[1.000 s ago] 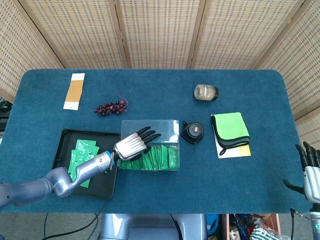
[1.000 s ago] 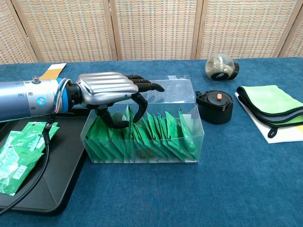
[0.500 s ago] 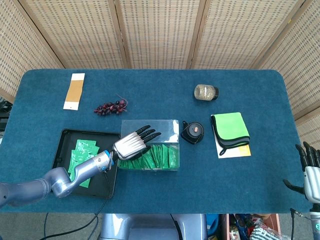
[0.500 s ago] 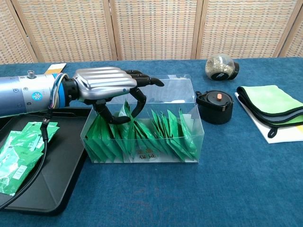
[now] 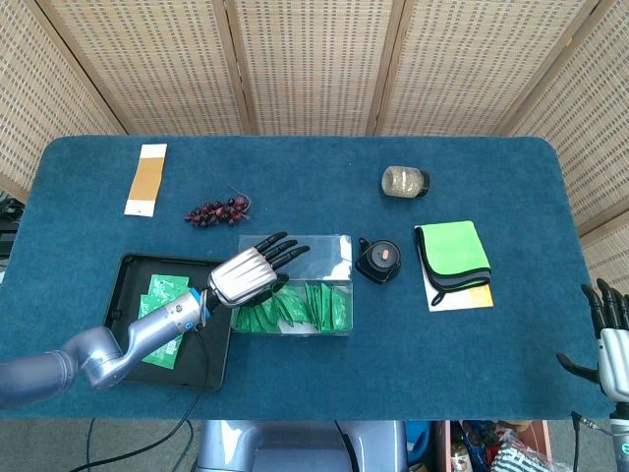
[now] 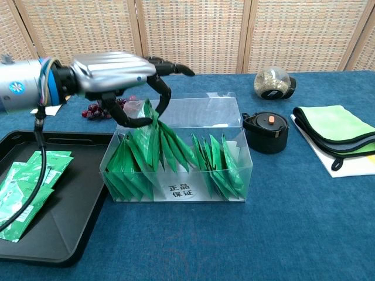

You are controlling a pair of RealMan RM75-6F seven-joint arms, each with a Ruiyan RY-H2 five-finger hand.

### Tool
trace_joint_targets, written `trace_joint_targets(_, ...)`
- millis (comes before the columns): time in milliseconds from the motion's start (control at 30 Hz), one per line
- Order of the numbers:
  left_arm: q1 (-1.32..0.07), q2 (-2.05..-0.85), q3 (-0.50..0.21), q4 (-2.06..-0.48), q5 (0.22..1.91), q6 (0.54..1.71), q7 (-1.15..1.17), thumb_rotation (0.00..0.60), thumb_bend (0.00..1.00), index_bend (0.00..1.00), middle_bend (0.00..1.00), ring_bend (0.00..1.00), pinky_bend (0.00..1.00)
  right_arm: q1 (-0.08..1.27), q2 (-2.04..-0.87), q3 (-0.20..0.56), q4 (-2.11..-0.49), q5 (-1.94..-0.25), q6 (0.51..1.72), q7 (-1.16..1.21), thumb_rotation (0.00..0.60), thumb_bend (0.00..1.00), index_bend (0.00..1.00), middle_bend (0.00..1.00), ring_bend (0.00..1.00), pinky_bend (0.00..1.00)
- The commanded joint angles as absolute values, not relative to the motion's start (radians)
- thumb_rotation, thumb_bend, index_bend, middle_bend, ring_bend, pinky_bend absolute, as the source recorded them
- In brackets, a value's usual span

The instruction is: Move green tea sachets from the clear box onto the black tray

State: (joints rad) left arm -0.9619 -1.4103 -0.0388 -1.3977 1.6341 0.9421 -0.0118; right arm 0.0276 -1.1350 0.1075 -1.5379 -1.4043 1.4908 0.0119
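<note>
The clear box (image 6: 233,136) stands mid-table with several green tea sachets (image 6: 214,167) upright in it. My left hand (image 6: 111,69) hovers over the box's left end, thumb and a curled finger pinching several green sachets (image 6: 143,117) lifted above the rim; neighbouring sachets lean up with them. From the head view the left hand (image 5: 243,274) sits between box (image 5: 339,247) and black tray (image 5: 123,273). On the tray (image 6: 64,234), left of the box, lie a few sachets (image 6: 23,184). Low at the far right edge, my right hand (image 5: 610,344) holds nothing, fingers apart.
Behind the box lie dark grapes (image 5: 216,210) and a tan card (image 5: 147,177). To the box's right sit a black round device (image 5: 378,261), a small jar on its side (image 5: 404,181) and a folded green cloth (image 5: 452,251). A cable (image 6: 36,170) hangs from my left wrist over the tray.
My left hand has risen out of the box, pulling several pinched sachets up with it. Sachets at the box's left end have tilted. The right hand has stayed still.
</note>
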Motion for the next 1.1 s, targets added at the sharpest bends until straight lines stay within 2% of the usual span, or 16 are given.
trace_joint_targets(33, -0.954, -1.366, -0.056, -1.443, 1.622, 0.960, -0.017, 0.600, 0.47, 0.70, 0.00, 0.00, 0.00, 0.027, -1.134, 0.107, -1.540, -1.407, 1.493, 0.012, 0.600, 0.00, 0.00, 0.00, 0.00, 0.00)
trace_joint_targets(667, -0.896, -1.181, -0.092, -1.591, 1.607, 1.052, -0.026, 0.600, 0.48, 0.70, 0.00, 0.00, 0.00, 0.023, -1.131, 0.099, -1.551, -1.429, 1.507, 0.011, 0.600, 0.00, 0.00, 0.00, 0.00, 0.00)
trace_joint_targets(833, -0.846, -1.106, -0.069, -1.634, 1.579, 1.063, 0.018, 0.600, 0.48, 0.70, 0.00, 0.00, 0.00, 0.021, -1.129, 0.097, -1.555, -1.436, 1.512, 0.014, 0.600, 0.00, 0.00, 0.00, 0.00, 0.00)
trace_joint_targets(1100, -0.709, -0.926, 0.002, -1.814, 1.422, 1.066, 0.212, 0.600, 0.49, 0.70, 0.00, 0.00, 0.00, 0.017, -1.126, 0.091, -1.567, -1.457, 1.528, 0.009, 0.600, 0.00, 0.00, 0.00, 0.00, 0.00)
